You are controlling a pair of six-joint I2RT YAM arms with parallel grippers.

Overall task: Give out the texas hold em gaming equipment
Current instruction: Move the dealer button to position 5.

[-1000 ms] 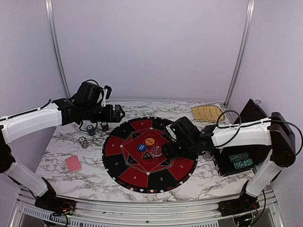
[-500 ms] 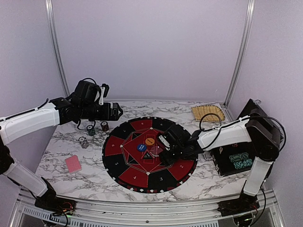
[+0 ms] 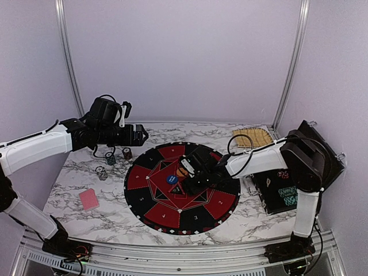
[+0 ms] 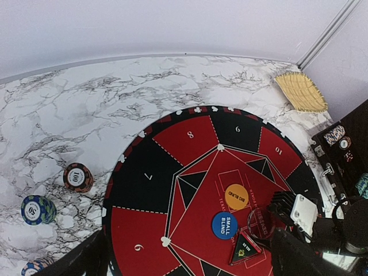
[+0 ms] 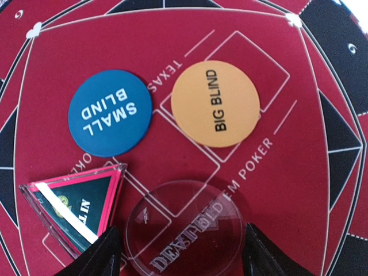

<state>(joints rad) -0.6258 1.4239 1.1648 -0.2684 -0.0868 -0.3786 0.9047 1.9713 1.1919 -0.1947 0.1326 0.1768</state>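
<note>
On the round black-and-red mat point(image 3: 195, 221) lie a blue "small blind" button point(image 5: 109, 112), an orange "big blind" button point(image 5: 215, 103) and a clear round dealer button point(image 5: 184, 224). My right gripper point(image 5: 181, 253) is low over the mat's centre, its fingers pressed against both edges of the clear button. A pink-edged triangular marker point(image 5: 72, 204) lies just left of it. Chip stacks point(image 4: 77, 177) point(image 4: 38, 209) stand on the marble left of the mat. A pink-backed card point(image 3: 89, 199) lies at the front left. My left gripper point(image 3: 138, 135) hovers open and empty over the back left.
The open black case point(image 3: 282, 192) with more chips sits right of the mat, under the right arm. A yellow woven pad point(image 3: 251, 137) lies at the back right. Marble table edges and purple walls enclose the space.
The right arm reached left across the mat's centre and its jaws narrowed onto the clear button. The left arm has barely moved.
</note>
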